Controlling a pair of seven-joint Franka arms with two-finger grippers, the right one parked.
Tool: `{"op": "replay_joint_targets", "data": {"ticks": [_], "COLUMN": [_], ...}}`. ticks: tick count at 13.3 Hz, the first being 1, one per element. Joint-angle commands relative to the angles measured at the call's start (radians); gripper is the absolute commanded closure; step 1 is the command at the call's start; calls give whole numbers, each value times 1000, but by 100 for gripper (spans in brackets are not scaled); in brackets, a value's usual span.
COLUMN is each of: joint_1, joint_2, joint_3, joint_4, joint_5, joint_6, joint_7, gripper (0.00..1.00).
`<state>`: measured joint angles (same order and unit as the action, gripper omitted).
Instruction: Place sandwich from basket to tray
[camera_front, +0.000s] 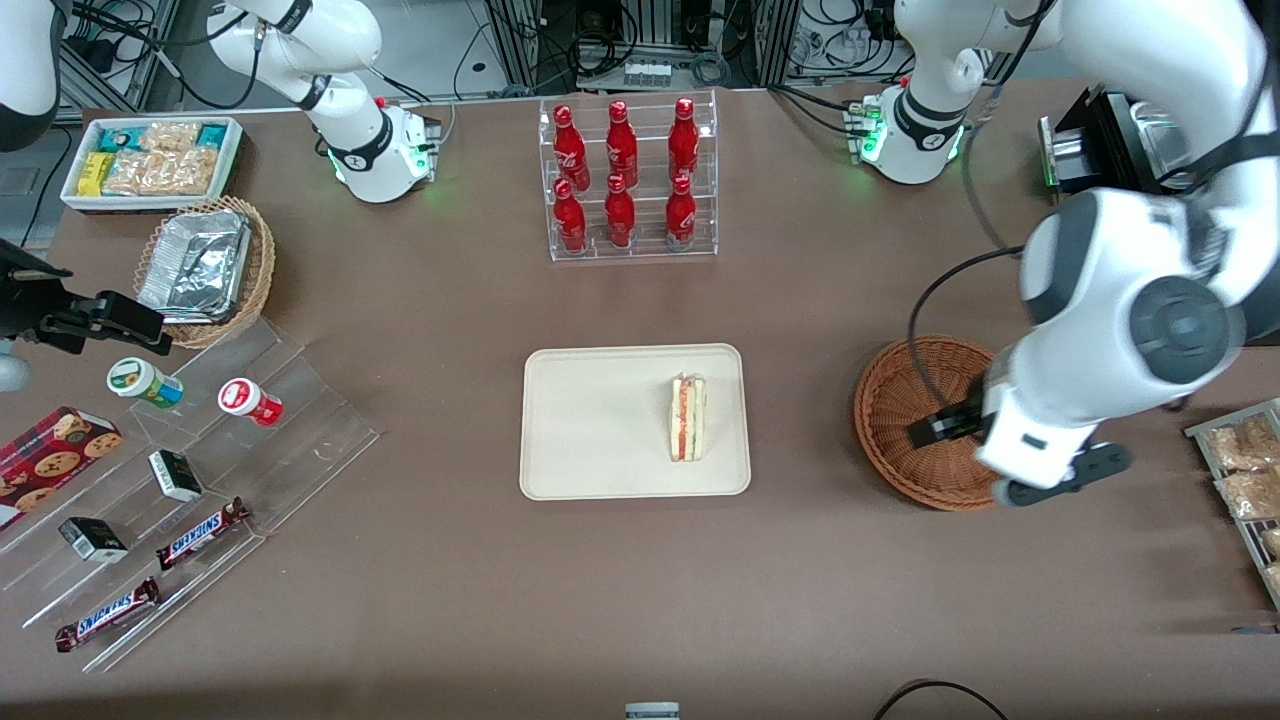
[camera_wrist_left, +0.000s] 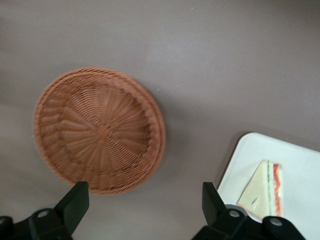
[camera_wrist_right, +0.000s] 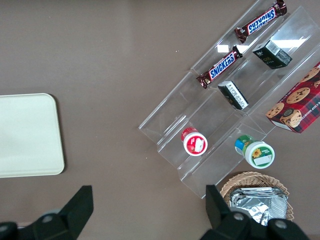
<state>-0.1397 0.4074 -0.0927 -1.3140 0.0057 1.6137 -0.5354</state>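
The sandwich (camera_front: 687, 417) is lying on the tray (camera_front: 590, 420), in the middle of the front picture, close to the tray edge that faces the basket (camera_front: 905, 425). So I think the job is nearly done or all done, because the food is where it should be. The basket sits at the right of that picture, toward the working arm's end of the table, and it has nothing in it. The gripper (camera_front: 940, 428) hangs over the basket, up in the air and away from the tray. Its two black fingers (camera_wrist_left: 75, 200) are spread wide apart and hold nothing; you can see the brown table between them from the wrist camera. I guess they are open because the sandwich has been let go and there is nothing more to carry. The sandwich is a little wedge of soft pale bread with red and green stripes along its cut side. It looks squishy, so a hard squeeze could squash it. The tray is flat, smooth and cream colored, with round corners and a low rim, which lets the food sit still. The basket is round and shallow, made of reddish-brown woven strands that go round and round like a spider web. It looks bumpy.
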Motion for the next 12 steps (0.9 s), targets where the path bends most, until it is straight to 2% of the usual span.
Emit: {"op": "replay_joint_targets", "data": {"ticks": [1,7,10,12], "joint_1": [124,225,227,215], "joint_2": [-70,-203,-236,-278], "joint_3": [-77,-91,-90,-81], "joint_4": [-4,-10,-20,-83], "joint_5": [-7,-9,-9,-7], "joint_6": [-115,-343,-470,-489], "joint_7": [95,262,288,288], "gripper": [0,0,0,0]}}
